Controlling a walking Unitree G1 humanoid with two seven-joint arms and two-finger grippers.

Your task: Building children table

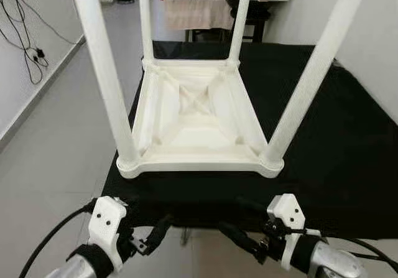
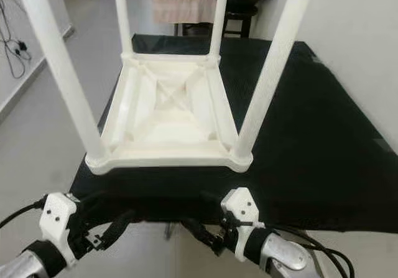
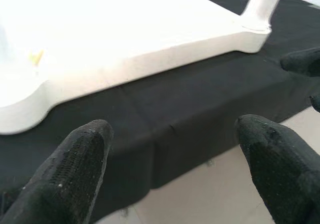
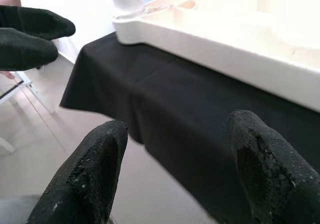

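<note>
A white plastic children's table (image 1: 199, 113) lies upside down on a work table covered with a black cloth (image 1: 336, 135). Its legs stand upright, the two near ones at the left (image 1: 106, 73) and right (image 1: 305, 91) corners. My left gripper (image 1: 152, 236) hangs open just in front of the cloth's front edge, by the near left corner. My right gripper (image 1: 239, 228) is open at the same height, by the near right corner. In the left wrist view the fingers (image 3: 75, 169) point at the white rim (image 3: 150, 48). The right wrist view has the fingers (image 4: 265, 169) facing the rim (image 4: 225, 53).
Grey floor runs along the left of the work table, with black cables (image 1: 28, 48) by the left wall. Dark furniture draped with a pale cloth (image 1: 199, 7) stands behind the table. A white wall (image 1: 373, 35) closes the right side.
</note>
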